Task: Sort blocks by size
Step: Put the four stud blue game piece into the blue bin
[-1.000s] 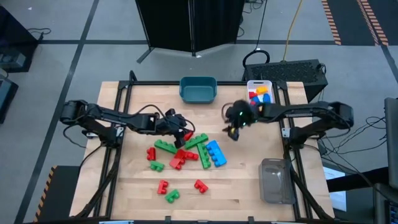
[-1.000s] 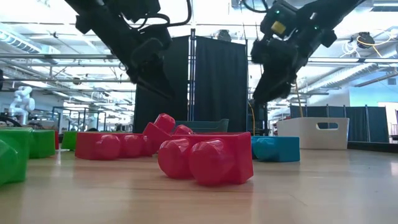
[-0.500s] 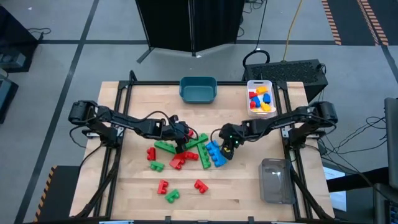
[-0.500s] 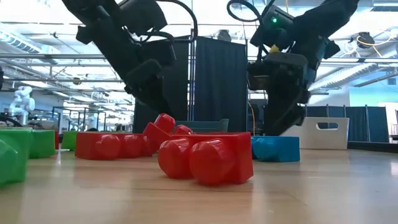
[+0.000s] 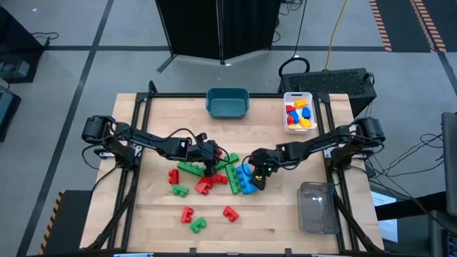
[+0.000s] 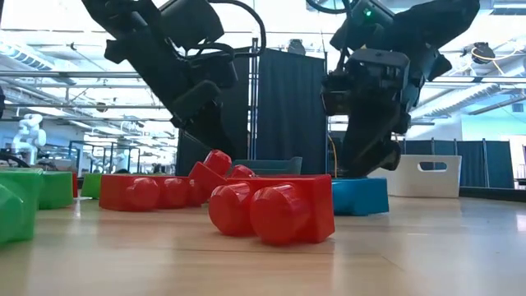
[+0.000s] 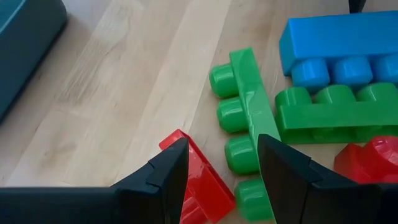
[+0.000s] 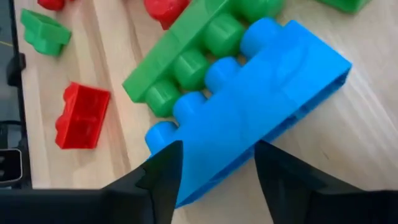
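Red and green bricks lie in a pile (image 5: 203, 177) at the table's middle, with a long blue brick (image 5: 247, 183) on the table at the pile's right. More red and green bricks (image 5: 193, 218) lie nearer the front edge. My left gripper (image 5: 211, 164) is open, low over the pile, its fingers either side of a red brick (image 7: 200, 182) and the end of a long green brick (image 7: 247, 127). My right gripper (image 5: 258, 173) is open and low at the blue brick (image 8: 267, 99), one finger on each long side near one end. My right gripper's fingers (image 8: 163, 177) come from above, slanting, and lie across the blue brick's end (image 8: 214, 158). The brick fills the gap between them and lies on the table. I cannot tell whether the fingers touch it.
A teal bin (image 5: 227, 102) stands at the far edge. A white bin (image 5: 285, 107) holding blue, yellow and red bricks stands at the far right. A clear bin (image 5: 314, 207) stands at the near right. The two grippers are close together over the pile.
My right gripper has gone from beside the white bin toward the near left and down, ending astride the blue brick. My left gripper has gone down and a little toward the near edge, onto the pile.
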